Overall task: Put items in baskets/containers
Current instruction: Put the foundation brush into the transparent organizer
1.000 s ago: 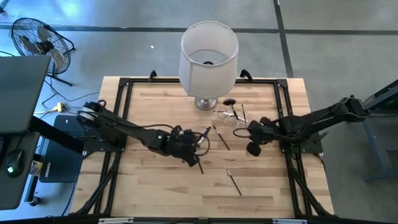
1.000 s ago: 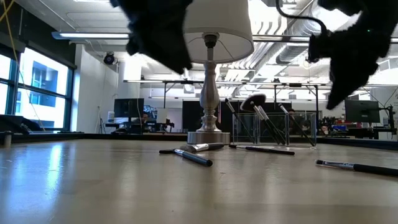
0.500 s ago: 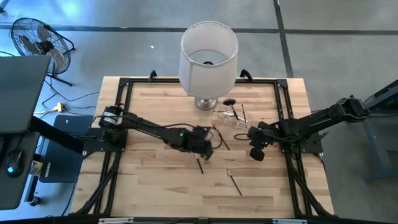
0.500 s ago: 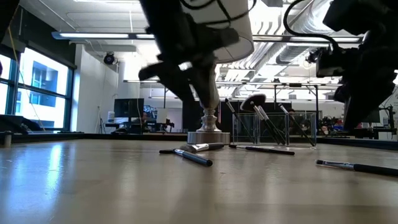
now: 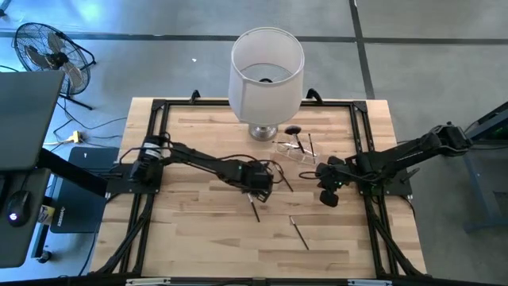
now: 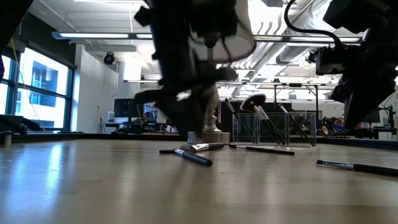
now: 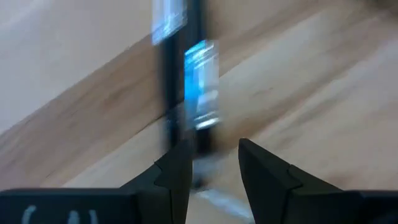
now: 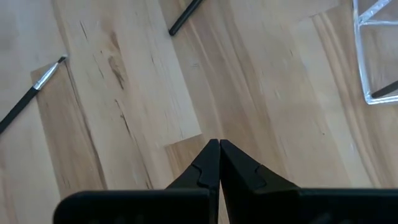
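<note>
Thin makeup brushes lie loose on the wooden table: one [image 5: 254, 209] near the middle, one [image 5: 299, 231] nearer the front, one [image 5: 284, 177] by the clear holder [image 5: 294, 151]. The holder [image 6: 273, 127] has several brushes leaning in it, among them a fluffy black-headed one [image 6: 253, 101]. My left gripper [image 5: 259, 181] hangs open low over the table's middle. In its wrist view its fingers [image 7: 214, 165] stand on either side of a dark brush with a shiny ferrule [image 7: 202, 87]. My right gripper [image 5: 326, 195] is shut and hovers right of the holder, holding nothing [image 8: 219, 149].
A big white lampshade on a silver base [image 5: 267, 75] stands at the far middle, just behind the holder. A black frame [image 5: 159, 111] runs round the table's edges. Bare wood lies toward the near edge and the left.
My left gripper has gone down, rolling its wrist, and now hangs low over the brushes at the middle, its fingers still open. My right gripper has sunk a little and stays shut. No brush has moved.
</note>
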Available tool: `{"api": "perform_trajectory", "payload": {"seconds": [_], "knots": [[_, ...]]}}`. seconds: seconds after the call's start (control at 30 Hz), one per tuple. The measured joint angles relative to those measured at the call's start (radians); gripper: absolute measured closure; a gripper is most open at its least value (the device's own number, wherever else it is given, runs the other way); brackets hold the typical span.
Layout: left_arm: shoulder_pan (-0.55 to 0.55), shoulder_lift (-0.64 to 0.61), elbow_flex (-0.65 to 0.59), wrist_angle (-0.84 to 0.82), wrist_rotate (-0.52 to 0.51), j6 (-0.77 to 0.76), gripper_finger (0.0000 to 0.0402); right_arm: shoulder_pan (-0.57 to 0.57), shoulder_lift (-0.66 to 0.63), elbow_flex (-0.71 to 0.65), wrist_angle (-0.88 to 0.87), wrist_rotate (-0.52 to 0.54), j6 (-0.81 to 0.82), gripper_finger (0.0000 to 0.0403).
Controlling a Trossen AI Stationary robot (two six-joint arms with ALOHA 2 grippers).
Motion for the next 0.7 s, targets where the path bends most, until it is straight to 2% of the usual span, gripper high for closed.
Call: {"api": "perform_trajectory", "payload": {"seconds": [0.23, 0.6, 0.7], "knots": [[-0.009, 0.024, -0.003, 0.006, 0.065, -0.008, 0.0276, 0.000, -0.001, 0.000, 0.008, -0.001, -0.003, 0.0399], [-0.008, 0.042, 0.001, 0.063, 0.048, -0.008, 0.0276, 0.000, -0.008, 0.000, 0.025, -0.003, -0.003, 0.0397], [-0.008, 0.042, 0.001, 0.073, 0.050, -0.056, 0.0276, 0.000, -0.010, 0.000, 0.024, -0.003, -0.003, 0.0396]]}}
